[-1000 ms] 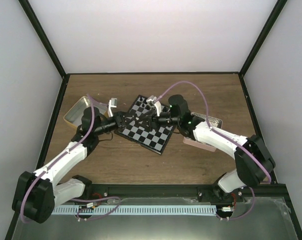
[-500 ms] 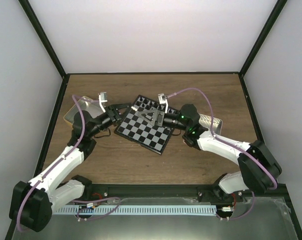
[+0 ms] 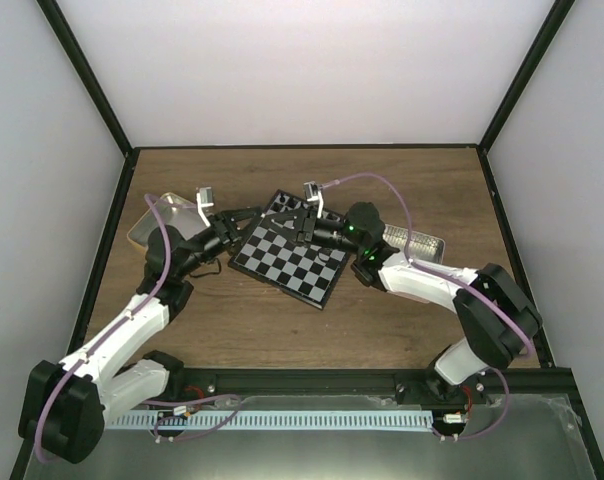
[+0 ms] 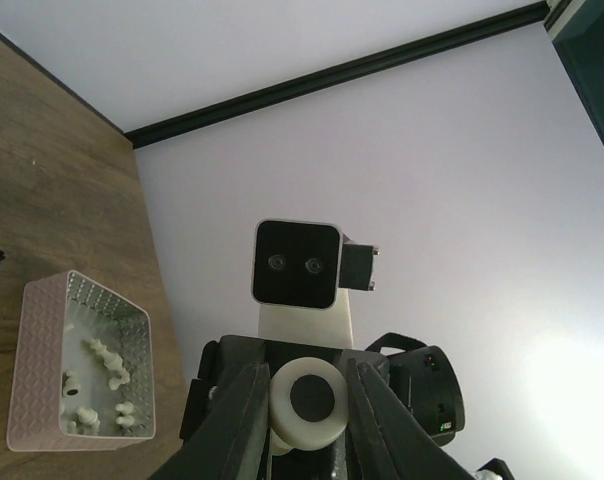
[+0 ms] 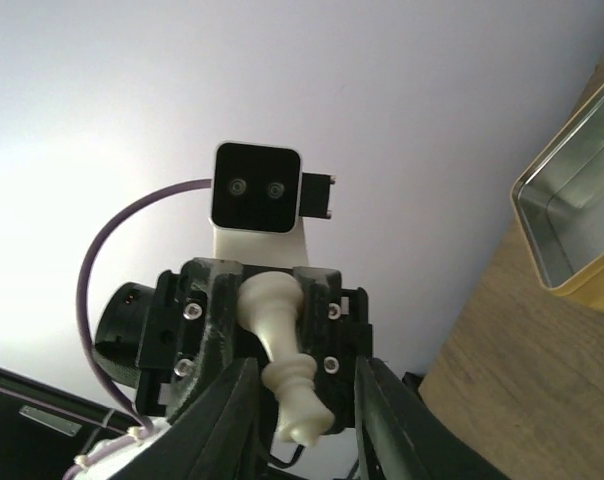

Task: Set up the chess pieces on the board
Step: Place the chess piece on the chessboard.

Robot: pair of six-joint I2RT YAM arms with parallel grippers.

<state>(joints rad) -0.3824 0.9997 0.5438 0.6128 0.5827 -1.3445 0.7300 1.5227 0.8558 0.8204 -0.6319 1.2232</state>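
Gripping a cream chess piece (image 5: 280, 335) in my left pincer (image 4: 304, 378), I hold it in the air over the far corner of the board (image 3: 300, 272). My right pincer (image 5: 304, 385) faces it, jaws apart either side of the piece's free end, seemingly not touching. More pale pieces (image 4: 107, 362) lie in the pink tray (image 4: 42, 330) on the bench (image 4: 52, 200).

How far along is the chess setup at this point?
Done: little shows; the black and pale grey checked board looks mostly bare from above. In hand: one cream-white chess piece is shut in the left gripper, with the right gripper flanking it near the board's far edge. Left: several more cream-white pieces lie in the pink mesh tray, unplaced.
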